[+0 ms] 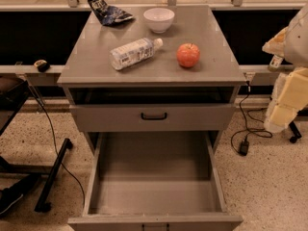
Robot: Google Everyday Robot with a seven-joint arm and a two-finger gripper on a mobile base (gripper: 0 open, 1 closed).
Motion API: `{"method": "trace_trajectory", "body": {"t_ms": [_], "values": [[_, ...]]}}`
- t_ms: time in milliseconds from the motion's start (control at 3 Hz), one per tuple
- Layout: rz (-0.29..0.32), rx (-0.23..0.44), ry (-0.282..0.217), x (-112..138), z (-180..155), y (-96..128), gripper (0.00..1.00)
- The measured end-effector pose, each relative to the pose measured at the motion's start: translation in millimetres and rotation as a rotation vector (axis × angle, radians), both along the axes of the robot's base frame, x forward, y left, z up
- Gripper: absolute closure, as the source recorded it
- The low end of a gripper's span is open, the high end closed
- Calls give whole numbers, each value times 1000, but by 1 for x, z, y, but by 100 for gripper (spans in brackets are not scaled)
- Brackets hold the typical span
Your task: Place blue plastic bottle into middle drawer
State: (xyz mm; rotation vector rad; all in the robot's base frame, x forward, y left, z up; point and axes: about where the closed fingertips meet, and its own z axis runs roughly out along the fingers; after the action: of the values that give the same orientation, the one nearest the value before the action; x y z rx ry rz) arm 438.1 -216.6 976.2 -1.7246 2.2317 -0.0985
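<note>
1. On the grey surface [91, 61] of the cabinet, the blue plastic bottle [135, 53] lies on its side near the middle. Its white cap points toward the back right, and its pale label faces up.
2. Just to the right of the bottle sits a red apple [187, 55], near it but not touching. Behind both stands a white bowl [159, 19], and a dark blue snack bag [108, 11] lies at the back left corner.
3. Under the surface is a flat drawer front [115, 117] with a black bar handle [154, 115]. A dark slot shows above it.
4. Lower down, the middle drawer [154, 191] is pulled far out toward the camera. Its bare grey floor and low side walls are fully in sight, and the bottle is not in it.
5. At the right edge of the view, the robot's cream-coloured arm hangs beside the cabinet. The hand [281, 109] is higher than the grey surface, well apart from the bottle. It is open.
6. On the speckled floor, a black cable [244, 147] trails to the right of the cabinet.
</note>
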Motion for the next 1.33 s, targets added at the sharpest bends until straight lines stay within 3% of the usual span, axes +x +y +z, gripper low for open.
{"method": "trace_trajectory", "body": {"t_ms": [333,667,1000,1333], "values": [[0,0,0,0,0,0,0],[40,-56,-12,25,-6,20,0],[193,-142,-34,71,-38,72,0],[357,-175,-50,93,-76,107,0]]}}
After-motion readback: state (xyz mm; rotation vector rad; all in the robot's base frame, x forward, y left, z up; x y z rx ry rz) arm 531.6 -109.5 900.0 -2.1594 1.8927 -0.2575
